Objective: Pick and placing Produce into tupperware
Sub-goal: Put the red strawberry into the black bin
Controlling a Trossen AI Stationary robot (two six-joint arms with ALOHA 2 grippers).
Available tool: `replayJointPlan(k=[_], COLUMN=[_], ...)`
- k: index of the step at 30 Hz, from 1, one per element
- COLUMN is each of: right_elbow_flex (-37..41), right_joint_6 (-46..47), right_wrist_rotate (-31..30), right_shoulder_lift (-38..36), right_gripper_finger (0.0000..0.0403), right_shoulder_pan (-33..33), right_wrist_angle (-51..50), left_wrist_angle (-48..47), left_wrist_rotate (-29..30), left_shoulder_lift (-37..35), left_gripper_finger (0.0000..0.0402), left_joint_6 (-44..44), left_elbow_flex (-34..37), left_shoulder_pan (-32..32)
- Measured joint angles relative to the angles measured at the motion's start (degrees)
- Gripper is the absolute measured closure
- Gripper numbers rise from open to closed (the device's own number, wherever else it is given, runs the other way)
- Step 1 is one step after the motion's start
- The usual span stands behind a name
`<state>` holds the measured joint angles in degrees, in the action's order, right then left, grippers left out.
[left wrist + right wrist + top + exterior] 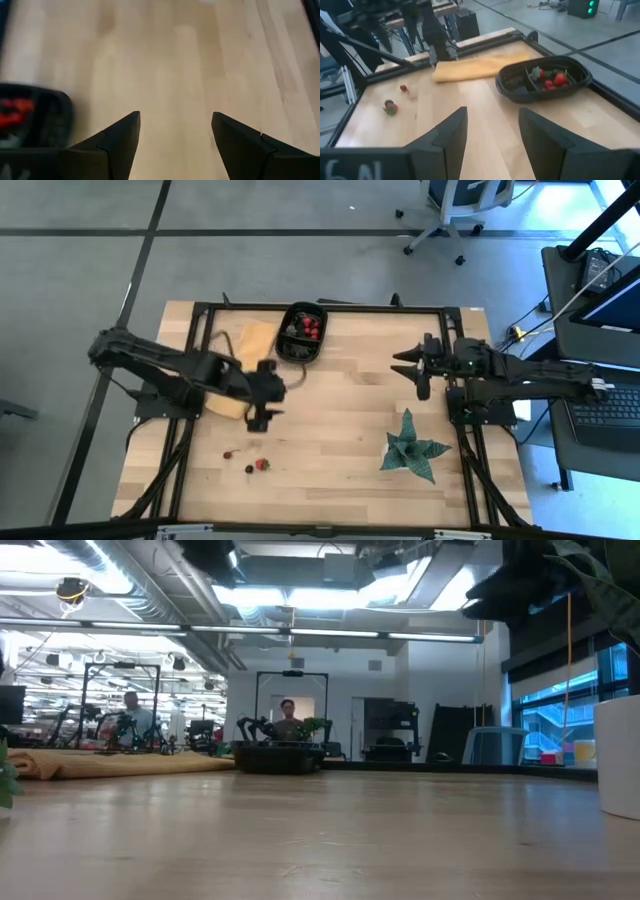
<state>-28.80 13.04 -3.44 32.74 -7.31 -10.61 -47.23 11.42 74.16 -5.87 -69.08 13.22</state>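
Observation:
The black tub point(302, 333) sits by the table's far edge with red strawberries point(312, 328) inside; it also shows in the right wrist view point(545, 77) and the low view point(278, 756). A strawberry point(262, 464) and dark berries point(249, 469) lie loose near the table's near-left part. My left gripper point(265, 402) point(175, 120) is open over bare wood, between the tub and the loose fruit. My right gripper point(403, 364) point(490, 125) is open at the table's right, pointing left toward the tub.
A tan cloth point(240, 368) lies left of the tub, under the left arm. A green spiky plant point(412, 447) stands near the table's near-right part. A black frame point(330, 306) borders the table. Bare wood lies in the middle point(340, 410).

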Motion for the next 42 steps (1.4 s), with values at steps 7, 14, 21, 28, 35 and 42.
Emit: replayJointPlan(k=[7, 14, 21, 28, 35, 42], right_elbow_flex=[4.2, 6.7, 6.8, 6.8, 6.8, 6.8], right_joint_6=[0.1, -0.1, -1.6, -1.6, -1.4, -1.5], right_wrist_rotate=[0.0, 0.0, 0.0, 0.0, 0.0, 0.0], right_shoulder_lift=[-1.0, -1.0, -1.0, -1.0, -1.0, -1.0], right_gripper_finger=[0.0224, 0.0224, 0.0224, 0.0224, 0.0224, 0.0224], right_shoulder_pan=[0.0, 0.0, 0.0, 0.0, 0.0, 0.0], right_wrist_angle=[0.0, 0.2, 0.3, 0.3, 0.3, 0.2], left_wrist_angle=[-5.0, -5.3, -6.5, -9.3, -9.0, -8.5], left_wrist_rotate=[-3.0, -5.5, -6.4, -6.4, -6.4, -6.4], left_shoulder_lift=[10.2, 17.0, 22.7, 27.8, 31.0, 31.7], left_gripper_finger=[0.0162, 0.0162, 0.0162, 0.0162, 0.0162, 0.0162], left_joint_6=[-14.7, -27.9, -27.0, -28.1, -26.3, -25.3], left_elbow_flex=[-3.2, -3.9, -3.9, -3.9, -3.9, -3.1], left_shoulder_pan=[7.5, 13.8, 19.2, 20.7, 20.9, 21.9])
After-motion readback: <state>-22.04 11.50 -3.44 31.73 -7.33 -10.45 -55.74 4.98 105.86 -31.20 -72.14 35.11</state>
